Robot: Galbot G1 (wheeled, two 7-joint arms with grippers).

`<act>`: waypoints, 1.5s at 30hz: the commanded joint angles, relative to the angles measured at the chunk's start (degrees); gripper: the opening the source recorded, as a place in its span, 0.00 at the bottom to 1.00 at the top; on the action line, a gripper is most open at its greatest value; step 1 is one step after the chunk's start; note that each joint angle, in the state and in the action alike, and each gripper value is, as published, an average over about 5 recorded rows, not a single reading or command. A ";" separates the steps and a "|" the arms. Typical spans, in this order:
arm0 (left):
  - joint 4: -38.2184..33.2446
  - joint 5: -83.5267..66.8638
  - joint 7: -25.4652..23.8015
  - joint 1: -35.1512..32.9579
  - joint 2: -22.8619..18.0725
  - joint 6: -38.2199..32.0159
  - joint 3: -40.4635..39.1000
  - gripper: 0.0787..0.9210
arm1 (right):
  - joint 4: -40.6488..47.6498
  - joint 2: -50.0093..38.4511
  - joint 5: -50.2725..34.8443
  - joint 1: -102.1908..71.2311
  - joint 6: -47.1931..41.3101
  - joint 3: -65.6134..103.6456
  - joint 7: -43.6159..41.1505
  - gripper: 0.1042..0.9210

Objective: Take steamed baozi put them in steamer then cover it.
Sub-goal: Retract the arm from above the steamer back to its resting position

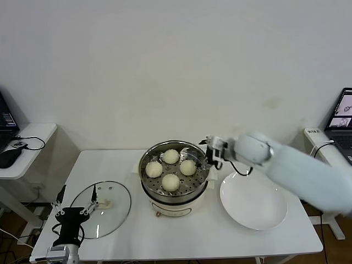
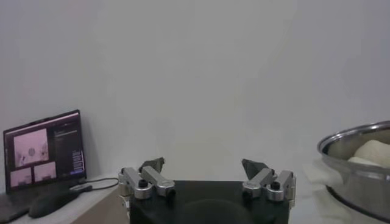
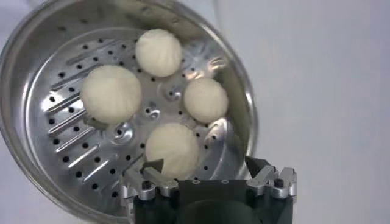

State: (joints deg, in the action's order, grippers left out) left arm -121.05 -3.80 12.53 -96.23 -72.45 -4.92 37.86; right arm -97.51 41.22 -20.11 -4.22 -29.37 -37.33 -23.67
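Four buns in the open steamer, lid off to one side

The four cream-white buns sat apart from one another on the perforated tray inside the shiny steel steamer, which stood uncovered on its cream base. The clear glass lid lay flat on the table to the steamer's left, near it, handle upward.

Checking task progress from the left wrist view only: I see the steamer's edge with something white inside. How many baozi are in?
Observer: Four baozi sit on the steamer tray.
Operator: Is the lid on?
Observer: No. The lid lies on the table left of the steamer, near the open left gripper.
Operator: And the right gripper?
Observer: The right gripper is open and empty at the steamer's right rim.
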 commanded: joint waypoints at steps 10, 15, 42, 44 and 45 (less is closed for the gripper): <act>2.84 5.36 3.01 0.10 -0.51 2.51 -2.02 0.88 | -7.84 20.62 12.06 -72.94 38.45 67.63 14.78 0.88; 4.85 15.92 3.83 0.55 0.18 3.77 -1.68 0.88 | -7.94 30.21 10.78 -79.19 40.52 75.81 12.14 0.88; 19.15 76.86 2.96 -1.18 5.08 -2.27 4.94 0.88 | -9.24 40.57 13.68 -86.53 38.24 89.65 15.06 0.88; 20.85 77.10 2.96 0.25 5.54 -2.24 4.74 0.88 | -9.01 40.58 13.78 -86.36 38.15 89.60 15.11 0.88; 21.50 77.17 2.91 0.92 5.78 -2.21 4.61 0.88 | -8.92 40.61 13.88 -86.32 38.14 89.56 15.11 0.88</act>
State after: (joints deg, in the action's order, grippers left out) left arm -107.51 60.25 14.93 -99.83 -67.94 -6.46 41.94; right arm -106.94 79.44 -6.90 -88.11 7.98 48.40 -8.82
